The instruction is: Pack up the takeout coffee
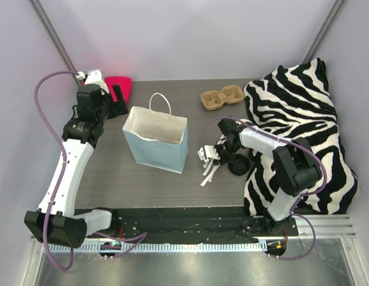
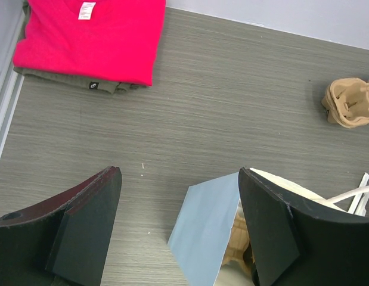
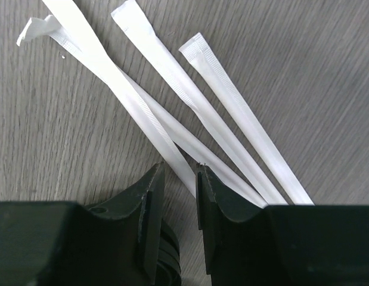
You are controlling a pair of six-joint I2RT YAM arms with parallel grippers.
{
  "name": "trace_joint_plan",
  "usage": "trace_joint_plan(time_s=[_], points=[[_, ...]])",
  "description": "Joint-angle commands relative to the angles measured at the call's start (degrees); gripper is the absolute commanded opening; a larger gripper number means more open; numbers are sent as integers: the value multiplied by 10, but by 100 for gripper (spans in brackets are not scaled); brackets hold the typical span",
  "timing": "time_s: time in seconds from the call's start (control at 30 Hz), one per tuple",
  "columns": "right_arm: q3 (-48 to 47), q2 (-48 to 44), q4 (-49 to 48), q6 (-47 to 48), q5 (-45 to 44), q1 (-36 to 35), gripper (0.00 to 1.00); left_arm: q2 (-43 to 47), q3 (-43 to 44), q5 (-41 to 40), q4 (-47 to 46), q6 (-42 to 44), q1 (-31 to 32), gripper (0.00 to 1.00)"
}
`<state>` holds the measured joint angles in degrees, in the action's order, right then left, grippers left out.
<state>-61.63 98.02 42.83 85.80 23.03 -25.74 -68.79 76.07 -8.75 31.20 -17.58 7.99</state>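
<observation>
On the left, stretched far forward along the side, left gripper held above the bench with jaws wide apart. On the right, folded at the elbow and bent inward, right gripper low at the bench, jaws only narrowly parted.

Grey table: blue bag centre, red shirt far left, carrier at the back. Right side, zebra blanket; straws, black lid beside it.

Robot test cell, a lab setup. Plain pale walls box in one grey table. My arms are bolted to a metal rail at its near edge. Purple cables loop loose. A paper bag and a zebra cushion sit on the table.
</observation>
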Motion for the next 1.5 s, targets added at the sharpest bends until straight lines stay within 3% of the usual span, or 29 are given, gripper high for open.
trace_joint_plan(time_s=[0.0, 0.57, 0.7, 0.97, 1.07, 1.27, 1.47], points=[[-19, 10, -3, 20, -3, 2, 35, 1, 22, 8, -2, -1, -5, 84], [-16, 54, 8, 96, -16, -4, 29, 5, 18, 11, 5, 2, -8, 84], [-35, 63, 34, 135, -24, -5, 20, 8, 20, 10, 5, 1, -8, 84], [-23, -8, 112, 257, -9, -14, 2, 16, 11, 10, -3, -1, -8, 84], [-47, -37, 139, 256, 26, -23, 1, 16, 10, 11, -4, -3, -7, 84], [-146, -88, 168, 157, 112, -59, 1, 14, 12, 12, -11, -2, -8, 84], [-265, -149, 139, -130, 203, -77, 1, 6, 20, 7, -14, -1, -9, 85]])
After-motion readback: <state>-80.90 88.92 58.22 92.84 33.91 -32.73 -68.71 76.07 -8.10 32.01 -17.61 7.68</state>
